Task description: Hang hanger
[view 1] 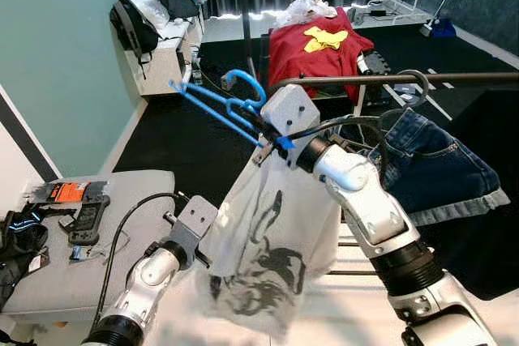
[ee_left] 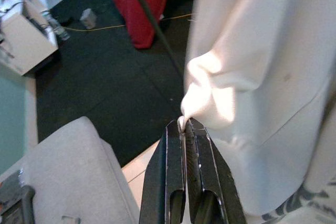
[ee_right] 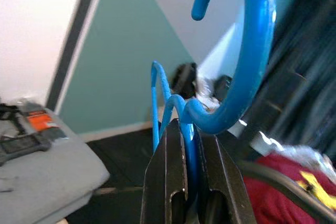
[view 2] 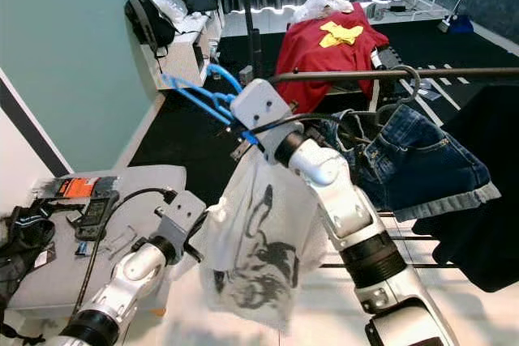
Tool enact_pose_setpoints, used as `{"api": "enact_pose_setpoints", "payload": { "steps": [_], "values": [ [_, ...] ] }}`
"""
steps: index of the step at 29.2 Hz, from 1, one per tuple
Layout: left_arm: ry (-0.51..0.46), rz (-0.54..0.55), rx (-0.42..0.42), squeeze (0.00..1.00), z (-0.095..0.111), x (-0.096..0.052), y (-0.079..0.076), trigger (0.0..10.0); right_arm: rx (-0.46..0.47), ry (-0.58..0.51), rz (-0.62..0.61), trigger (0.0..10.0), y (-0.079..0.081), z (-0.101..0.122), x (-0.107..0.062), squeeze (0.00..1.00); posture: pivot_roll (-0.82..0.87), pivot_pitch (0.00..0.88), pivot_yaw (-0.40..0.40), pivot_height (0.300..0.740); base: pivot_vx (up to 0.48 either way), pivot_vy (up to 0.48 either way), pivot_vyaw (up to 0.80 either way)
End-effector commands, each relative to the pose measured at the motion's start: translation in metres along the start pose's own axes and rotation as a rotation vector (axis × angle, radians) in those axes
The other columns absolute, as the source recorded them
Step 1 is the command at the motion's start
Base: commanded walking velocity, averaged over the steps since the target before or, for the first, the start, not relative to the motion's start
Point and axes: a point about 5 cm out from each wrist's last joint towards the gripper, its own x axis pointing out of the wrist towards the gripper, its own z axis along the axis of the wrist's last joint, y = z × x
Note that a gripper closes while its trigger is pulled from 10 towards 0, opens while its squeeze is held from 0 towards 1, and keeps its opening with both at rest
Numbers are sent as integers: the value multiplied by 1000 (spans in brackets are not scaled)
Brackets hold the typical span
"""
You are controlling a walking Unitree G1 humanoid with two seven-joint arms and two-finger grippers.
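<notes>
Left eye view: dark clothes rail (view 1: 454, 79), then white printed shirt (view 1: 268, 241) only partly on the blue hanger (view 1: 219, 107) — right gripper (ee_right: 191, 129) clamped at its neck, left gripper (ee_left: 185, 129) pinching the shirt's side edge. Get the shirt's other shoulder onto the hanger's bare arm, swing the hook over the rail — then lower.

The hanger (ee_right: 247, 66) is glossy, smooth blue plastic. The white shirt (view 1: 268, 241) is thin, soft cloth with a dark print. The rail (view 1: 422, 79) looks like dark matt metal. The shorts (view 1: 434, 168) are rough blue denim with frayed hems.
</notes>
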Motion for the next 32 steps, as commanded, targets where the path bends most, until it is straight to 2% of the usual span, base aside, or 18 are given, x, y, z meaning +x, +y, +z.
{"api": "enact_pose_setpoints", "payload": {
  "steps": [1, 3, 4, 5, 6, 7, 11, 16, 17, 18, 19, 20, 22, 23, 26, 28, 31, 32],
  "values": [
    [19, 19, 14, 0, -3, -2, 7, 0, 27, -21, -54, 0, -9, 4, -3, 0, -61, 23, 39, 740, 0, 0, 0],
    [38, 12, 28, 0, -6, -3, 8, 0, 49, -30, -89, 0, -15, 3, -6, 0, -62, 23, 39, 740, 0, 0, 0],
    [96, -72, 40, 0, -15, -6, 0, 0, 114, -79, -164, 0, -27, 9, -9, 0, -65, 23, 42, 740, 0, 0, 0],
    [96, -72, 40, 0, -15, -6, 0, 0, 114, -79, -164, 0, -27, 9, -9, 0, -65, 23, 42, 740, 0, 0, 0],
    [121, -143, 62, 0, -20, -10, -7, 0, 140, -109, -226, 0, -37, 13, -11, 0, -65, 24, 45, 740, 0, 0, 0],
    [135, -170, 69, 0, -24, -13, -11, 0, 13, -73, -295, 0, -47, 14, -11, 0, -73, 26, 48, 740, 0, 0, 0],
    [123, -126, 37, 0, -23, -13, -12, 0, -86, -39, -392, 0, -56, 13, -11, 0, -71, 26, 44, 740, 0, 0, 0],
    [79, -43, -33, 0, -15, -10, -6, 0, -145, -37, -406, 0, -46, 16, -3, 0, -63, 23, 38, 740, 0, 0, 0],
    [60, -19, -46, 0, -12, -9, -1, 0, -77, -59, -353, 0, -33, 17, 3, 0, -60, 20, 41, 740, 0, 0, 0],
    [60, -19, -46, 0, -12, -9, -1, 0, -77, -59, -353, 0, -33, 17, 3, 0, -60, 20, 41, 740, 0, 0, 0],
    [41, -15, -47, 0, -9, -8, 2, 0, 81, -97, -255, 0, -19, 17, 9, 0, -59, 18, 42, 740, 0, 0, 0],
    [41, -15, -47, 0, -9, -8, 2, 0, 81, -97, -255, 0, -19, 17, 9, 0, -59, 18, 42, 740, 0, 0, 0],
    [16, 9, -46, 0, -5, -8, 8, 0, 173, -109, -165, 0, -9, 16, 9, 0, -59, 14, 41, 740, 0, 0, 0],
    [16, 9, -46, 0, -5, -8, 8, 0, 173, -109, -165, 0, -9, 16, 9, 0, -59, 14, 41, 740, 0, 0, 0],
    [-6, 65, -39, 0, -2, -9, 18, 0, 251, -81, -4, 0, 5, 8, 4, 0, -60, 12, 40, 740, 0, 0, 0],
    [-13, 118, -56, 0, -2, -11, 25, 0, 252, -36, 102, 0, 14, -3, -4, 0, -60, 11, 37, 740, 0, 0, 0],
    [-14, 131, -62, 0, -2, -11, 26, 0, 249, -26, 123, 0, 15, -5, -6, 0, -60, 11, 37, 740, 0, 0, 0],
    [-23, 160, -90, 0, -1, -12, 30, 0, 249, -9, 185, 0, 18, -11, -13, 0, -59, 8, 36, 740, 0, 0, 0]
  ]
}}
